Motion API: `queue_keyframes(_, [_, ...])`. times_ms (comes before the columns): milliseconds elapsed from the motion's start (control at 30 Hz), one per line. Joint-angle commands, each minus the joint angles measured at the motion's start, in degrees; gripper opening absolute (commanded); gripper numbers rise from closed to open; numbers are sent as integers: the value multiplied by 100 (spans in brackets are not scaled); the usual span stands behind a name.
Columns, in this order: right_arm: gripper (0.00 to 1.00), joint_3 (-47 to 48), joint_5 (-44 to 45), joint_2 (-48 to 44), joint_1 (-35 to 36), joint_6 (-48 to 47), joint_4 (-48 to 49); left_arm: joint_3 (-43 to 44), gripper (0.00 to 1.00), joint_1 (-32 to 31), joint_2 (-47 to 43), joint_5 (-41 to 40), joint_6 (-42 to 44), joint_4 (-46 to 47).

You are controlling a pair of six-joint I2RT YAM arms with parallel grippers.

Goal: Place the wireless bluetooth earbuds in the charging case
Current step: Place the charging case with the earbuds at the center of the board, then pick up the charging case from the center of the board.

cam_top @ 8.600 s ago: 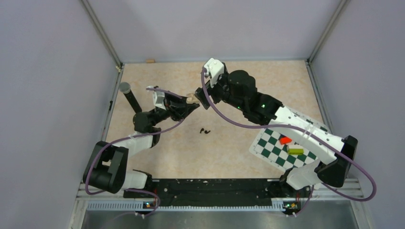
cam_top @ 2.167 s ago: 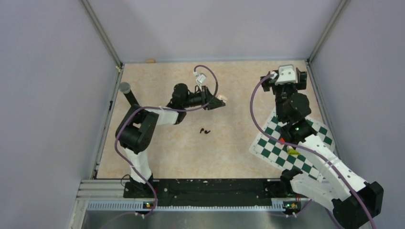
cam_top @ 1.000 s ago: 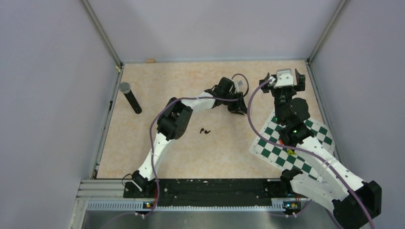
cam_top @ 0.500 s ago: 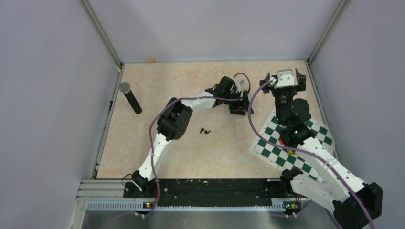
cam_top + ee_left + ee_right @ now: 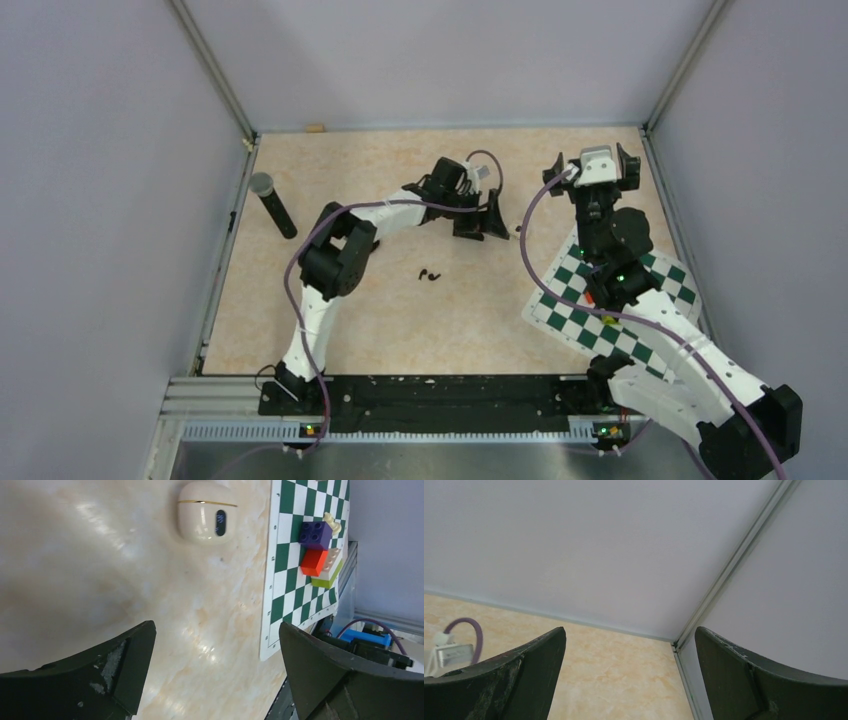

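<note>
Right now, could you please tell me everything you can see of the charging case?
The charging case is a small, rounded pebble of glossy cream plastic. It has a thin gold seam line and a dark oval window on its face. It looks shut and rests on the marbled beige table, near the checkered mat but apart from it. Nothing touches it; the open left claw is clear of it.

A beige marbled table [image 5: 420,330] carries two small black earbuds [image 5: 430,273] lying close together near its middle, and a green-and-white checkered mat [image 5: 565,300] on its right side. A cream charging case [image 5: 206,511], lid shut, lies just beside the mat's edge. A black cylinder [image 5: 272,205] with a grey cap sits near the left edge.
</note>
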Motion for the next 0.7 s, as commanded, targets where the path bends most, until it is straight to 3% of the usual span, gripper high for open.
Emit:
queue_keyframes(0, [99,-30,-98,-138,-13,108,100,-358,99,583,-1151,53,897,17])
queue_keyframes(233, [99,-7,-201,-171,49,157,-2,-1043,99,1418,-2584,-958,2730,-1017])
queue_keyframes(367, [99,-10,-279,-187,169,138,-58,-1433,99,1752,-2984,-2165,3628,-1680])
queue_keyframes(467, [99,-10,-335,-204,221,142,-89,-1649,99,1831,-2985,-3174,4004,-2041])
queue_keyframes(667, [99,-21,-382,-293,227,177,-169,-2041,99,2107,-2936,-3510,4217,-2250])
